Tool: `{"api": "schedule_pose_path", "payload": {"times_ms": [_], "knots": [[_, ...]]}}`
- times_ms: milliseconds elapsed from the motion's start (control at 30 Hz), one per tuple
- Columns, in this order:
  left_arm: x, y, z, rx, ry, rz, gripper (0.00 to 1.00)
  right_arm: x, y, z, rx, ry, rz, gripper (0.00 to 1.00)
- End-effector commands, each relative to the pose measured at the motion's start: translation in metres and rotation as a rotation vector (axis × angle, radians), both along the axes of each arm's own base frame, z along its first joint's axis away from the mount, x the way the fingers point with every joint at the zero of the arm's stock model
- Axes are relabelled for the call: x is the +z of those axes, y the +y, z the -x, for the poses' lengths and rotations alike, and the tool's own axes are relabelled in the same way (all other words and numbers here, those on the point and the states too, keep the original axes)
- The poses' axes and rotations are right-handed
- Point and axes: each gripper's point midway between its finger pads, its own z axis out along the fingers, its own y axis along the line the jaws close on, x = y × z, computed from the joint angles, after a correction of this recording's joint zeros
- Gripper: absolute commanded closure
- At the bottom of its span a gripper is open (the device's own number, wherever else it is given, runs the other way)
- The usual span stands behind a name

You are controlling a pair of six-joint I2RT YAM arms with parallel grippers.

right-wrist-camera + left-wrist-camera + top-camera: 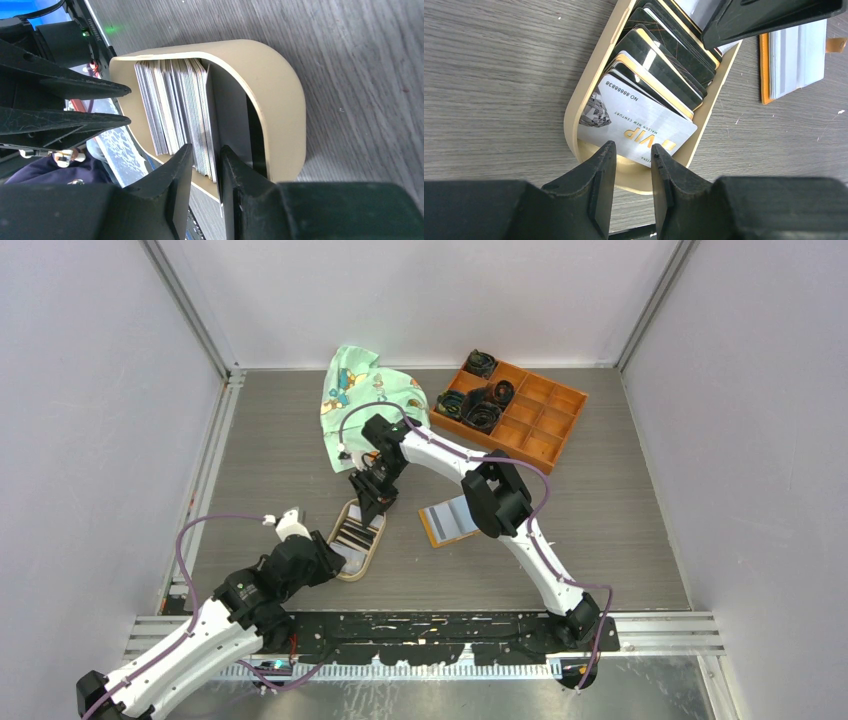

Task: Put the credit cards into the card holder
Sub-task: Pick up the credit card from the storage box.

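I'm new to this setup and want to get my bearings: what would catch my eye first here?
The tan oval dish at the centre of the top view, packed with credit cards on edge, a white VIP card nearest the left gripper. Both grippers hang over it, the right gripper with its fingers either side of the end cards. Just right of the dish lies the open orange card holder.

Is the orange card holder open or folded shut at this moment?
Open. The card holder lies spread flat, its pale grey-blue slots facing up and an orange edge showing, to the right of the tan dish.
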Motion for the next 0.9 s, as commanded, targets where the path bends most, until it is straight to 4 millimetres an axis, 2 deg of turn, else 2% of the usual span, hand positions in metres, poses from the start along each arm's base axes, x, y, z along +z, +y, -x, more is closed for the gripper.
{"api": "schedule_pose_path", "payload": {"times_ms": [0, 400, 600, 867], "knots": [[0.012, -0.006, -0.007, -0.009, -0.046, 0.033, 0.67, 0.043, 0.000, -0.007, -0.002, -0.084, -0.058, 0.69], [0.013, -0.009, -0.007, -0.021, -0.048, 0.040, 0.67, 0.052, -0.006, -0.018, -0.011, -0.154, -0.055, 0.80], [0.015, -0.010, -0.007, -0.027, -0.056, 0.045, 0.67, 0.058, -0.010, -0.023, -0.011, -0.200, -0.049, 0.89], [0.031, -0.016, -0.010, -0.064, -0.121, 0.086, 0.65, 0.078, -0.016, -0.027, -0.010, -0.238, -0.075, 0.93]]}}
